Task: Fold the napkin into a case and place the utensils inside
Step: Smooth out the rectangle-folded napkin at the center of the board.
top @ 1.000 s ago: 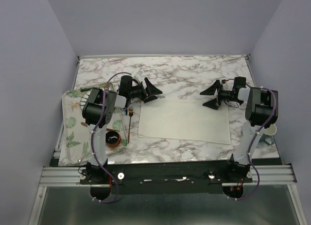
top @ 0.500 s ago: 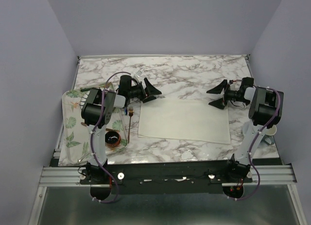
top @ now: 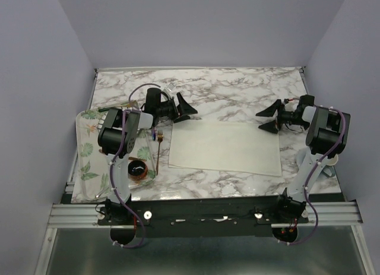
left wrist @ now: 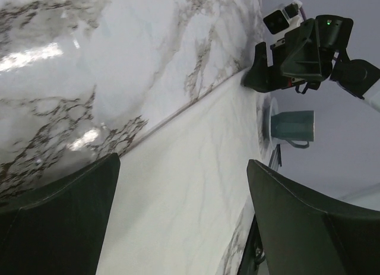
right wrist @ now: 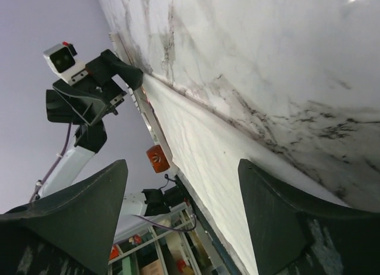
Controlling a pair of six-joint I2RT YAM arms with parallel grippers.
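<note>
Two empty grippers, jaws spread: left gripper (top: 185,109) near far-left corner of napkin (top: 225,147), right gripper (top: 269,116) near its far-right corner. Napkin flat mid-table, folded in half. First fold done, I reckon; next I'd pinch both far corners & pull twd me.

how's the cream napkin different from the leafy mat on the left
The napkin is plain cream; the leafy mat is printed with green leaves. The napkin lies mid-table, wider than deep; the mat sits at the left edge, running front to back. The mat carries a small dark dish; the napkin carries nothing. Both lie flat on the marble table.
</note>
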